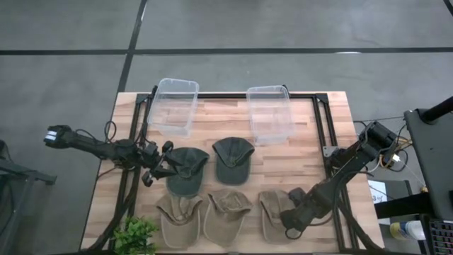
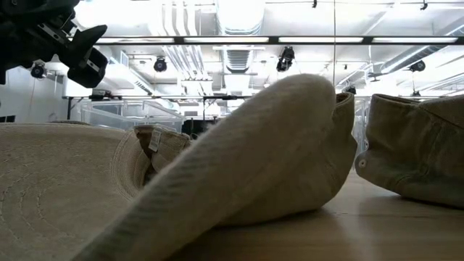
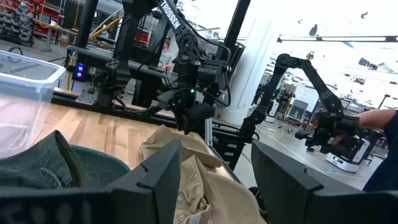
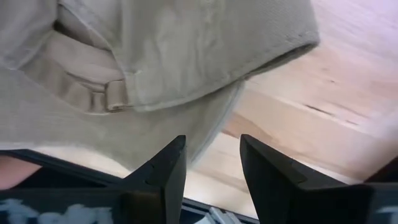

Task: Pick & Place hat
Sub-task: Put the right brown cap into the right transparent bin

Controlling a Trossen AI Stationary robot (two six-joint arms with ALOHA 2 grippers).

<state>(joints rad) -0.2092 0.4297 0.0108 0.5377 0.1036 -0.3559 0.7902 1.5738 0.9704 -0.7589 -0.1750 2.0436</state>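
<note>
Our right gripper [image 1: 291, 225], fingers parted and holding nothing, sits at the right edge of the right tan hat [image 1: 272, 211]; the left gripper [image 1: 157, 170], also parted, waits beside the dark green hat [image 1: 187, 168].

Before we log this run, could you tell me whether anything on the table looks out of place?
Nothing stands out: five hats lie in rows, two clear bins are empty, left gripper at a green hat, right gripper at a tan hat.

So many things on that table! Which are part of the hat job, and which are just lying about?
Part of the job:
- three tan hats, e.g.
- two dark green hats, e.g.
- two clear bins, e.g.
- left end effector
- right end effector

Just lying about:
- small green plant
</note>
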